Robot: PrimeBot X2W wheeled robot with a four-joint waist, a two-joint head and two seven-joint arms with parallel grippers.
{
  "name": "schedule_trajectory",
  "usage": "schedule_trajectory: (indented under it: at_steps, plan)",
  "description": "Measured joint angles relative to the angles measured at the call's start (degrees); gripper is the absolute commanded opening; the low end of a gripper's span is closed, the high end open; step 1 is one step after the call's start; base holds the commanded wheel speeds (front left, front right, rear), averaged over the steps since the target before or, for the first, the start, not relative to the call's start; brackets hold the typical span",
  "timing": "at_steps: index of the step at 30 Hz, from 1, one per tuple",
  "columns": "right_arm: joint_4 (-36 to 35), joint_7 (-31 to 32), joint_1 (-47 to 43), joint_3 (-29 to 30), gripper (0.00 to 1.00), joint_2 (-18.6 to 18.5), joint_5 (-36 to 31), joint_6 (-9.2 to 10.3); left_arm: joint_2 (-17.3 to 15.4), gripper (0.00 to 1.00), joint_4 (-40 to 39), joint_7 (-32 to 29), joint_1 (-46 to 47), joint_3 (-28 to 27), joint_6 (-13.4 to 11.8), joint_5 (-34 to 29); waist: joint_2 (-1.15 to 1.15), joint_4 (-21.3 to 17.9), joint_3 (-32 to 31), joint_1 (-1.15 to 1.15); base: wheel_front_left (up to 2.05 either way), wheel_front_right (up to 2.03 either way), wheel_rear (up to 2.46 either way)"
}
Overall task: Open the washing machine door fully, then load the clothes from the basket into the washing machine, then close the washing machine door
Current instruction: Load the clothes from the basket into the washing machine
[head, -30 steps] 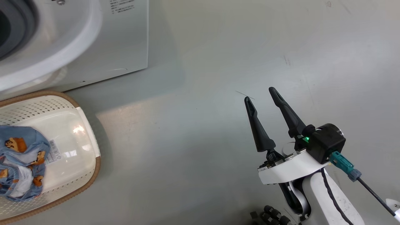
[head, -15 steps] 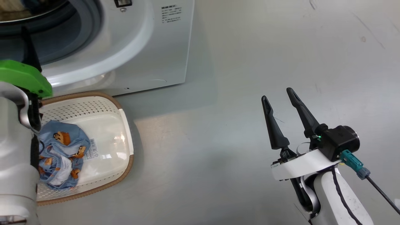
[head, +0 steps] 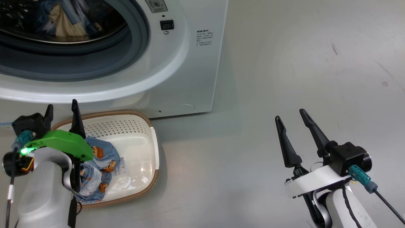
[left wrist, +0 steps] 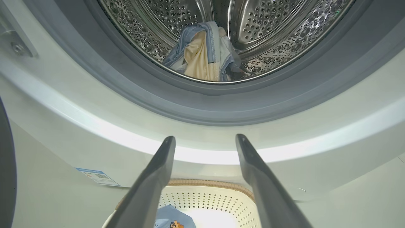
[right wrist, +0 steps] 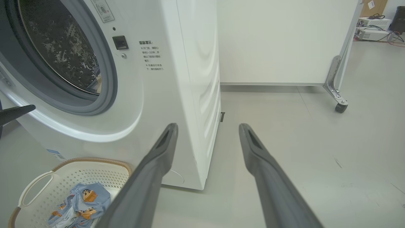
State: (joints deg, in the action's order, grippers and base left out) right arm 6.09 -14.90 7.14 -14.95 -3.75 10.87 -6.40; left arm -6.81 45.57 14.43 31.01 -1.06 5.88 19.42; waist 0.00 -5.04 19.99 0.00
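Observation:
The washing machine stands open, with blue and cream clothes lying in its steel drum. A dark curved edge at the left border looks like the door, swung aside. The basket sits on the floor right below the opening. It holds a bundle of light blue printed clothes. My left gripper hovers open and empty over the basket's near left side, pointing at the machine's front. My right gripper stands open and empty over bare floor, well right of the machine.
Grey floor spreads to the right of the machine. A white panel on a caster stands behind it, with equipment and cables at the far right. A blue label is stuck low on the machine's front.
The head camera has swung towards the machine, bringing the drum opening, the whole basket and my left arm into the picture. Both grippers stay open.

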Motion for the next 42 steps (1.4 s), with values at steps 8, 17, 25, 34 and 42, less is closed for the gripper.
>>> schedule_trajectory:
  at_steps: [8, 17, 25, 34, 42]
  plan:
    - [0.9, 0.0, -3.9, 0.4, 1.00, -1.1, -0.4, -0.11, 2.2, 1.00, -7.8, 0.0, -11.4, -1.0, 0.5, 0.0, 0.00, 2.4, -6.3, 0.00, 0.00, 0.00, 0.00]
    - [1.1, 0.0, -6.4, 0.5, 1.00, -2.0, -0.4, -0.56, 2.5, 1.00, -16.8, 0.0, -22.8, -2.8, 0.7, -0.4, 0.00, 4.8, -12.4, 0.00, 0.00, 0.00, 0.00]
    - [1.0, 0.0, -10.0, 1.3, 1.00, -3.0, -0.4, -0.60, 3.7, 1.00, -24.3, 0.0, -33.5, -5.3, 0.7, -0.5, 0.00, 6.3, -17.3, 0.00, 0.00, 0.00, 0.00]
    - [-0.4, 0.0, -12.3, 2.4, 1.00, -3.4, -0.3, -0.60, 3.9, 1.00, -29.9, 0.0, -39.7, -6.6, 0.6, -0.6, 0.00, 8.4, -19.8, -0.01, 0.00, 0.00, 0.00]
    - [-1.2, 0.0, -12.3, 1.6, 1.00, -3.3, -0.3, -0.62, 4.0, 1.00, -34.2, 0.0, -43.1, -8.3, 0.6, -0.6, 0.00, 8.8, -19.6, 0.00, 0.00, 0.00, 0.00]
